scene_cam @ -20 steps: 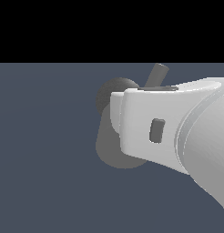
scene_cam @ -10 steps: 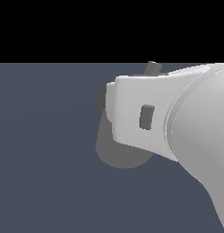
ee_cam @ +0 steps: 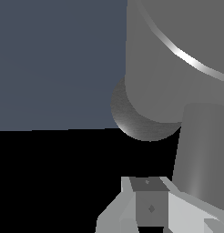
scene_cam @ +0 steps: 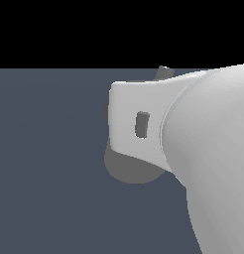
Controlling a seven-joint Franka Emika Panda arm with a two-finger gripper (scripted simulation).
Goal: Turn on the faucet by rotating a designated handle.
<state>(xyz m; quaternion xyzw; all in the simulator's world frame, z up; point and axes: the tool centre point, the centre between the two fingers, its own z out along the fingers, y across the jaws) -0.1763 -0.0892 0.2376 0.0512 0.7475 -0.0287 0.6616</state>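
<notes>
The faucet (ee_cam: 177, 54) is a thick matte grey cylinder with a darker round dome at its upper end. Its handle (ee_cam: 200, 150), a grey rod, sticks out from the body and passes close beside my gripper (ee_cam: 149, 200). The fingers stand together with nothing between them, and I cannot tell whether they touch the rod. In the exterior view my white hand (scene_cam: 139, 124) covers most of the faucet. Only the cylinder's lower end shows below the hand and the handle's tip (scene_cam: 163, 73) above it. The fingertips are hidden there.
The faucet stands on a plain dark blue-grey floor (scene_cam: 49, 163). My white arm (scene_cam: 213, 158) fills the exterior view's right side. Behind the floor there is only black.
My hand and arm have moved toward the exterior view's left and now look larger there, covering more of the faucet. The handle showed well above the hand before; now only its tip does.
</notes>
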